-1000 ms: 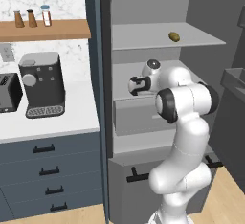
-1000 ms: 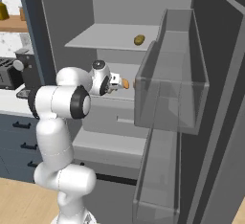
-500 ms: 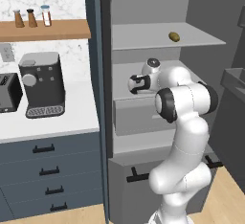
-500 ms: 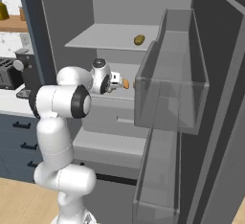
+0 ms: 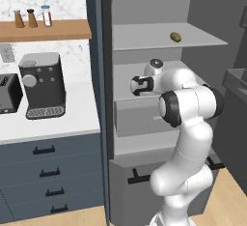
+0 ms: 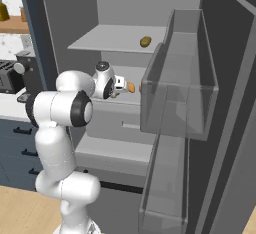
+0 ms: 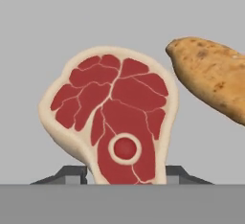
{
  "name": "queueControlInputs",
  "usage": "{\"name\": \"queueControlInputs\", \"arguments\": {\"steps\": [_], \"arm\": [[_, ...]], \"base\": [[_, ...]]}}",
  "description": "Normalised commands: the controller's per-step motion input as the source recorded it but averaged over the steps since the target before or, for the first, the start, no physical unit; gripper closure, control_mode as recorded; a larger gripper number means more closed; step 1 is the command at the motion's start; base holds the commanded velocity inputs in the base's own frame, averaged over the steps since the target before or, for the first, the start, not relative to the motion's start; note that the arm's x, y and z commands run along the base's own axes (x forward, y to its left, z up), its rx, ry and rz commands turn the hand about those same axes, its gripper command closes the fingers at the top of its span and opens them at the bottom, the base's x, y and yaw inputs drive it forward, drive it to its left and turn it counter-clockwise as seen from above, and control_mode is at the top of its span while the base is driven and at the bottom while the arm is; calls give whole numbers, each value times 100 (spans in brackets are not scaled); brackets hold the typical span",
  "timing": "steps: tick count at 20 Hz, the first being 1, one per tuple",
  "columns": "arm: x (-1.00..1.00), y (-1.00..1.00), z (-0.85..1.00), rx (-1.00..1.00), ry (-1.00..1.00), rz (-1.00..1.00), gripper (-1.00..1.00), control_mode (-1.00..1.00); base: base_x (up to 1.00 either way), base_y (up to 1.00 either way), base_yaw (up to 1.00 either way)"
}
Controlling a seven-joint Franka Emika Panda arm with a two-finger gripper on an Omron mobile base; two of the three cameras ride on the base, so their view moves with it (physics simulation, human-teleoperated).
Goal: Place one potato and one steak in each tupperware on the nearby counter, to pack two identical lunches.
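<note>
Both base views face the open fridge (image 5: 159, 75); hand view close.

A home kitchen is showing here: an open fridge (image 5: 164, 36) is standing at 12 o'clock, a coffee machine (image 5: 42, 85) and toaster (image 5: 9, 92) are sitting on the white table (image 5: 72, 119) at 9 o'clock, above dark drawers (image 5: 48, 172).

The white arm with dark joints rises from its base, bends at a raised elbow and reaches forward at mid height, its wrist held level and pointing toward the far side of the scene. The two-finger gripper (image 7: 125, 177) sits at the end of this reach, seen small and white in the right base view (image 5: 136, 85). Its dark fingers (image 7: 72, 174) stand close on either side of the lower edge of a flat red raw steak with a pale fat rim (image 7: 112, 113), closed onto it.
</note>
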Motion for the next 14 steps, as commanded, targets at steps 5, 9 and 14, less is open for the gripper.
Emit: {"name": "queueControlInputs", "arguments": {"steps": [5,9,14], "arm": [[-100,0,7,0,-1,0,100,-100],[-97,0,46,0,0,0,100,-100],[-73,0,81,0,5,0,100,-100]], "base": [[0,0,0],[0,0,0],[0,0,0]]}}
